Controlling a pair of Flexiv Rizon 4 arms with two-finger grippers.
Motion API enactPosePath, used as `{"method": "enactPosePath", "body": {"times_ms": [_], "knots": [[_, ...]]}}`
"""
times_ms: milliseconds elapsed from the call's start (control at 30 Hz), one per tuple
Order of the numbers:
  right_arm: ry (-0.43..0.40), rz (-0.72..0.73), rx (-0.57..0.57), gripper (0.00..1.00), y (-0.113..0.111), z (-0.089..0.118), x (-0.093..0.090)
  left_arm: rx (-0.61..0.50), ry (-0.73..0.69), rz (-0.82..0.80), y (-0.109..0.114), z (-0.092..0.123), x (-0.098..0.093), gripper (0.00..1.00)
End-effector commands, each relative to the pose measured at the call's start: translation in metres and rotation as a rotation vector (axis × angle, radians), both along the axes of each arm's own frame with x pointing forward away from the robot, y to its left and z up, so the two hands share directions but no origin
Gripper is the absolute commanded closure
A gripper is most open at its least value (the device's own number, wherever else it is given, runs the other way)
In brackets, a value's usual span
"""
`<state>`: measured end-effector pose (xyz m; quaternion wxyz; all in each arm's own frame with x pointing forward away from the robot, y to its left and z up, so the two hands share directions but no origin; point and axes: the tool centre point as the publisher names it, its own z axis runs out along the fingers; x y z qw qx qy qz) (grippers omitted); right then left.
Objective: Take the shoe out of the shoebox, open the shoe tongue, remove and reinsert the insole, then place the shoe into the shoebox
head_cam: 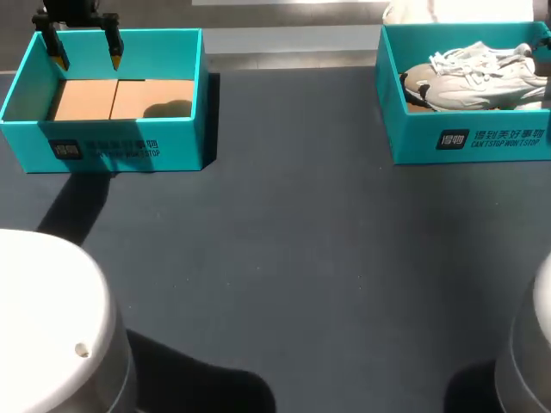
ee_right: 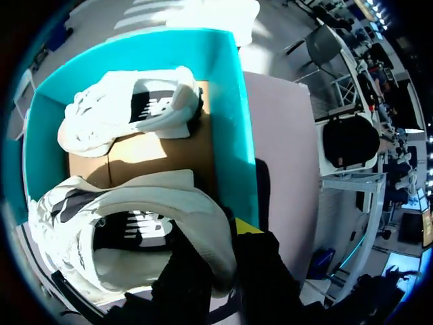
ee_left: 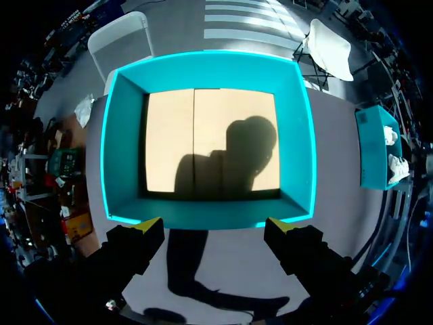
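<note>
Our left tool (ee_left: 211, 227) hangs over the left shoebox (head_cam: 103, 142) at the far left corner of the counter (head_cam: 284, 258), pointing straight down. Its two yellow-tipped fingers (head_cam: 114, 53) are spread wide with nothing between them, one towards each end of the box's near wall in the wrist view. Our right tool (ee_right: 216, 254) sits low at the heel of the near shoe (ee_right: 135, 223) inside the right shoebox (head_cam: 465, 142). The heel collar runs right up against it, and it is clamped on the shoe. Both boxes are open-topped and teal, with a brown cardboard floor. The left one holds only the arm's shadow. They stand well apart at the far corners of the dark counter. In the right box the far shoe (ee_right: 122, 115) lies beyond the near one, the two set apart, with bare cardboard showing between them. Both are white and pale grey trainers with dark linings, standing on their soles, and their white laces show in the head view.
</note>
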<state>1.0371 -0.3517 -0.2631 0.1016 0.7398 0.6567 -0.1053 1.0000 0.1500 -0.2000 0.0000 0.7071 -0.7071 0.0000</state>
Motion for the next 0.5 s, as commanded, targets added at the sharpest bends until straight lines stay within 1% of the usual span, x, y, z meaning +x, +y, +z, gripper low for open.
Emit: {"method": "enactPosePath", "body": {"times_ms": [33,167,233,300,400,467,500], "knots": [[-0.022,-0.013,0.009,1.00,0.022,0.075,-0.013,0.000,0.000,0.000,0.000,0.000,0.000,0.00],[-0.012,-0.029,0.033,1.00,0.037,0.100,-0.020,0.000,0.000,0.000,0.000,0.000,0.000,0.00],[-0.001,-0.039,0.004,1.00,0.043,0.108,-0.024,0.000,0.000,0.000,0.000,0.000,0.000,0.00],[-0.008,-0.042,0.009,1.00,0.052,0.116,-0.028,0.000,0.000,0.000,0.000,0.000,0.000,0.00],[-0.021,-0.050,-0.002,1.00,0.063,0.125,-0.034,0.000,0.000,0.000,0.000,0.000,0.000,0.00],[-0.077,-0.066,0.039,1.00,0.070,0.132,-0.036,0.000,0.000,0.000,0.000,0.000,0.000,0.00],[-0.077,-0.066,0.039,1.00,0.070,0.132,-0.036,0.000,0.000,0.000,0.000,0.000,0.000,0.00]]}}
